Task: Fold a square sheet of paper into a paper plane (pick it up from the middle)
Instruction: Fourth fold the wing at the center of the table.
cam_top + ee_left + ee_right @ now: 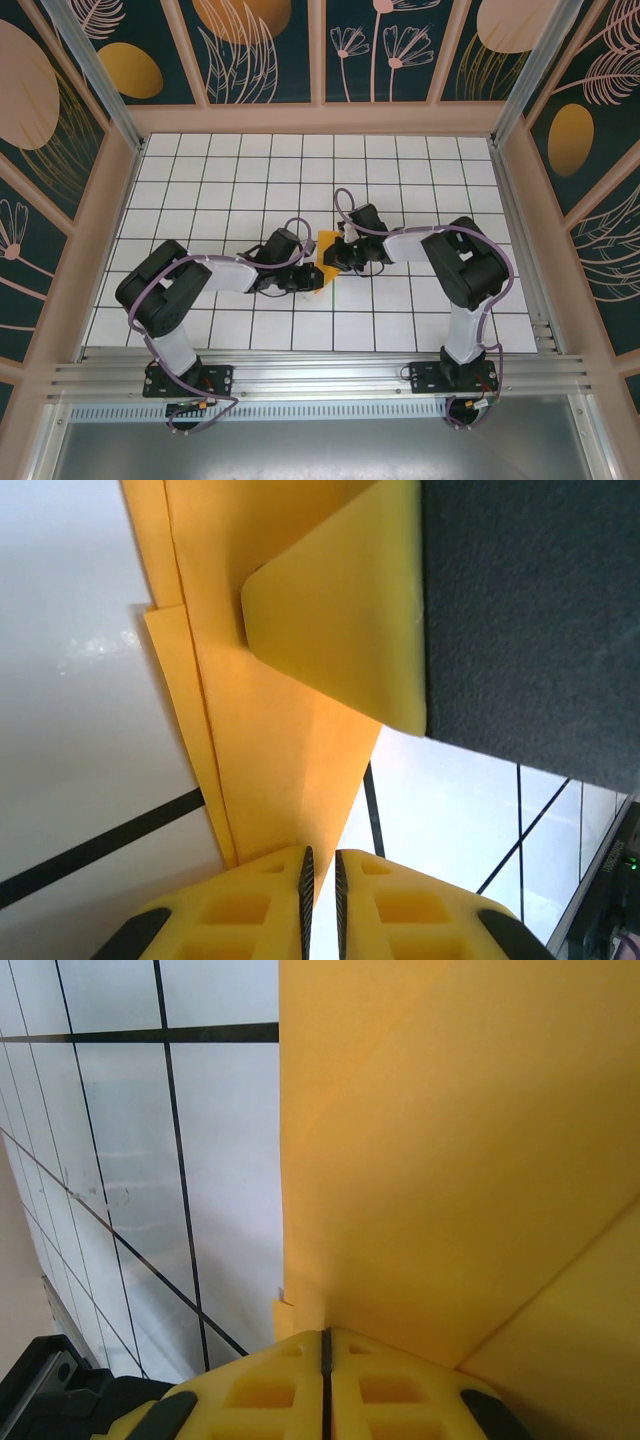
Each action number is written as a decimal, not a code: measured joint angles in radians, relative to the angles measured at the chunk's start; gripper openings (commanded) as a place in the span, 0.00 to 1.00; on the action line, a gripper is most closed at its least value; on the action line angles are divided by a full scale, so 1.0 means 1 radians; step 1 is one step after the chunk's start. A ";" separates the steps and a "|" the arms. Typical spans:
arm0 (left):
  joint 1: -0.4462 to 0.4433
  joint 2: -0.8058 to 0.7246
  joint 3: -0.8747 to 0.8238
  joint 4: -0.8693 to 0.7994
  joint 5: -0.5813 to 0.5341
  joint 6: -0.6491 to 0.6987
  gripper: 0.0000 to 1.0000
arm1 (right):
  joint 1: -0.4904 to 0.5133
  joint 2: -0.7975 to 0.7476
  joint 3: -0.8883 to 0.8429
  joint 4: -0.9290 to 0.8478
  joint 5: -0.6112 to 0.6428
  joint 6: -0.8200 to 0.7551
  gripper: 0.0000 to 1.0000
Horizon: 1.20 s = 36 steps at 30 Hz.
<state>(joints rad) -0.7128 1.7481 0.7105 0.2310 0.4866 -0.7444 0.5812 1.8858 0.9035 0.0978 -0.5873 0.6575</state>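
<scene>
The square sheet of paper (322, 276), orange-yellow and folded into layers, lies on the table between my two grippers. My left gripper (303, 283) comes at it from the left. In the left wrist view the paper (270, 740) tapers along a crease into that gripper (321, 875), whose jaws are still closing on the tip. My right gripper (335, 262) meets it from the right. In the right wrist view this gripper (325, 1345) is shut tight on the paper's (450, 1140) edge. I cannot tell whether it has a paper plane's shape.
The white grid-tiled table (400, 170) stretches all around the paper. Patterned wall panels (265, 50) and a wooden frame close in the back and sides. A metal rail (320, 375) runs along the near edge by the arm bases. The right gripper's yellow finger (340, 610) lies against the paper.
</scene>
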 measured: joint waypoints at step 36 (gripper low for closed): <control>-0.042 -0.074 -0.067 -0.024 -0.065 -0.002 0.06 | -0.011 0.026 0.027 -0.016 -0.036 0.007 0.08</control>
<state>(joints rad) -0.7551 1.6741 0.6437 0.2070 0.4213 -0.7460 0.5697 1.9121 0.9302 0.0822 -0.6235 0.6647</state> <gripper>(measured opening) 0.064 0.085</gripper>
